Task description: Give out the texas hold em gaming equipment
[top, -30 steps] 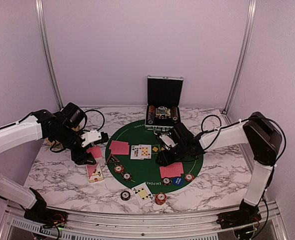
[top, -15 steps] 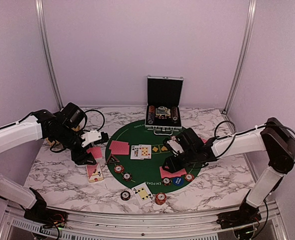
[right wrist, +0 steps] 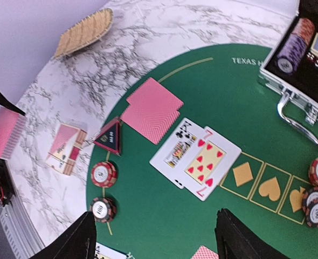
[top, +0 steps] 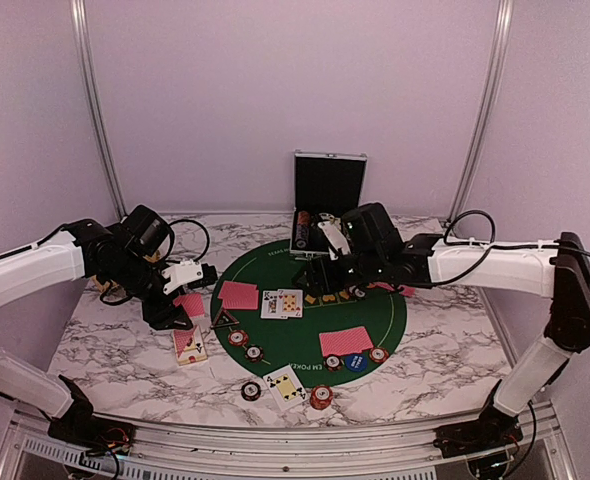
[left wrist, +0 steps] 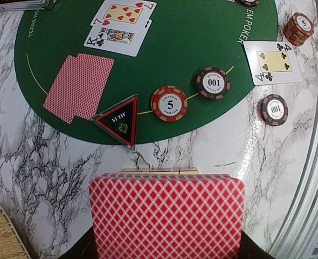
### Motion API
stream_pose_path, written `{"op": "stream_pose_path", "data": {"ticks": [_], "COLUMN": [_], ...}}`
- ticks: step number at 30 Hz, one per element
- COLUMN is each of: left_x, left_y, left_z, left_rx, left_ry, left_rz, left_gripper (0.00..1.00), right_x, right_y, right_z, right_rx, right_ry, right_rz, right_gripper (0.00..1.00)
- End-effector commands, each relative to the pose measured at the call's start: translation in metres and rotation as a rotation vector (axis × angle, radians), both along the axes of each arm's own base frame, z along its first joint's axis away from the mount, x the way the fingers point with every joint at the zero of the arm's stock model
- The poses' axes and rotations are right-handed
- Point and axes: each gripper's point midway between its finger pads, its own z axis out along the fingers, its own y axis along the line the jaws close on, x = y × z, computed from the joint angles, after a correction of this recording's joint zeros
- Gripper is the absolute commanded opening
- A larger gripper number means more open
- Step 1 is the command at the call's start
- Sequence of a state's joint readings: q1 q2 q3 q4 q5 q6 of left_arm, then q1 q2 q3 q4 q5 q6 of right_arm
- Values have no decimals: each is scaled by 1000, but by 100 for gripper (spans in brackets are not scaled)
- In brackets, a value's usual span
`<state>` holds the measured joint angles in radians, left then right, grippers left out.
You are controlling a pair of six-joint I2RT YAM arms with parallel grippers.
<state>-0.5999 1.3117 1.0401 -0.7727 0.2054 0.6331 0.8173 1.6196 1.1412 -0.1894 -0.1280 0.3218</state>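
My left gripper point(top: 188, 304) is shut on a deck of red-backed playing cards point(left wrist: 167, 216), held over the marble left of the green mat point(top: 305, 318). My right gripper point(right wrist: 156, 226) hangs open and empty above the mat's middle, near the face-up king and seven point(right wrist: 196, 156). On the mat lie one pair of red-backed cards point(right wrist: 151, 109) and another pair point(top: 344, 341). A dark triangular token point(left wrist: 119, 120), a red 5 chip point(left wrist: 169, 103) and a dark 100 chip point(left wrist: 213, 83) line the mat's left edge. A blue marker disc point(top: 355, 362) sits by the front pair.
An open metal chip case point(top: 327, 215) stands at the mat's far edge. A straw basket point(right wrist: 83, 32) lies at the far left. A card box point(top: 190, 343) rests on the marble under the left arm. A face-up four of clubs point(left wrist: 272, 62), a loose 100 chip point(left wrist: 274, 109) and an orange chip stack point(top: 321, 397) lie near the front.
My right gripper dipped to the red-backed pair at the mat's front right, then pulled back towards the case and opened wider. The left arm has not moved.
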Motion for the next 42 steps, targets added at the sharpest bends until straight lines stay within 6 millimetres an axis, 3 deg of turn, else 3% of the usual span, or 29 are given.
{"op": "stream_pose_path", "data": {"ticks": [1, 15, 27, 35, 42], "left_x": [-1, 5, 9, 10, 14], "left_y": [-1, -5, -10, -13, -19], "left_z": [12, 23, 25, 23, 28], "left_rx": [-27, -42, -49, -53, -72], "left_ry": [-11, -37, -36, -37, -46], "left_rz": [-3, -9, -21, -32, -31], "left_gripper": [0, 0, 0, 0, 0], "right_x": [-5, -23, -44, -47, -52], "right_y": [28, 97, 158, 172, 190], "right_z": [28, 23, 18, 27, 22], "right_rx": [105, 470, 583, 658, 666], "right_ry": [42, 395, 551, 608, 662], "right_rz": [53, 143, 278, 315, 341], "right_gripper": [75, 79, 82, 84, 84]}}
